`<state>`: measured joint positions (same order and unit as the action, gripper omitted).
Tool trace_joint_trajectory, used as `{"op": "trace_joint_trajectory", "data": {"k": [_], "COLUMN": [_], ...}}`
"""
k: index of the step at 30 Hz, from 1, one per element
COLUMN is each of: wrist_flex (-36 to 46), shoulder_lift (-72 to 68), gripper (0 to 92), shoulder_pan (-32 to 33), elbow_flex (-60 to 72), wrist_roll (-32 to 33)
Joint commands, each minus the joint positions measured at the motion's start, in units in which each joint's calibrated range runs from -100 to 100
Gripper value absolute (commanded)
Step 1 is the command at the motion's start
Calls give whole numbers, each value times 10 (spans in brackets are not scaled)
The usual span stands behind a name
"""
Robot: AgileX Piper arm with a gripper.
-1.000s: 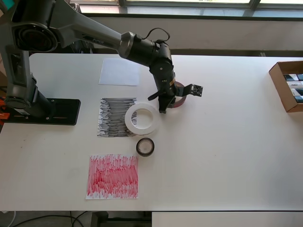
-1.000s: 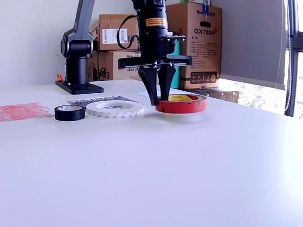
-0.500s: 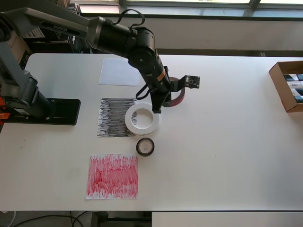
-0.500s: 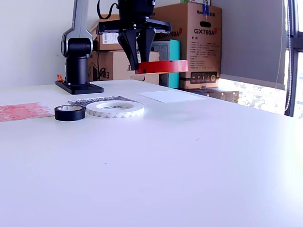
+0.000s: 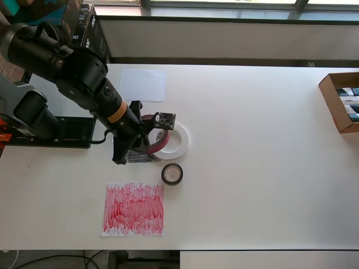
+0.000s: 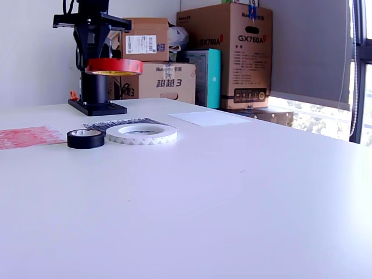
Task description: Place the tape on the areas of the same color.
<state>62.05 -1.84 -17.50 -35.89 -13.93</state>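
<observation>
My gripper (image 5: pixel 144 137) is shut on the dark red tape roll (image 5: pixel 160 140) and holds it in the air over the scribbled black sheet (image 5: pixel 138 157), most of which the arm hides. In the exterior view the red roll (image 6: pixel 114 66) hangs level, well above the table, under the gripper (image 6: pixel 97 57). The wide white ring (image 5: pixel 178 141) lies flat, partly on the black sheet's right edge. The small black roll (image 5: pixel 172 174) rests just below the ring. The scribbled red sheet (image 5: pixel 133 208) lies near the front edge and the plain white sheet (image 5: pixel 143 84) at the back.
An open cardboard box (image 5: pixel 341 102) sits at the overhead view's right edge. The arm's black base (image 5: pixel 61 132) stands at the left. Stacked cartons (image 6: pixel 229 52) stand behind the table in the exterior view.
The gripper lifted the red roll off the table to the right of the white ring. It carried the roll leftward in the overhead view, over the ring to above the black sheet.
</observation>
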Motion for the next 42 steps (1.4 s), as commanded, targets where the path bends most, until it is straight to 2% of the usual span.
{"op": "trace_joint_trajectory", "data": {"k": [1,7,13,19,23,42], "wrist_flex": [-7,-10,-20,-168,-220,-227], "shoulder_lift": [54,50,25,-44,-87,-155], "gripper": [1,1,1,1,1,1], "shoulder_pan": [-71,-141,-174,-203,-219,-226], "elbow_flex": [-59,-55,-51,-51,-48,-13], "wrist_roll": [-57,-115,-128,-147,-169,-171]}}
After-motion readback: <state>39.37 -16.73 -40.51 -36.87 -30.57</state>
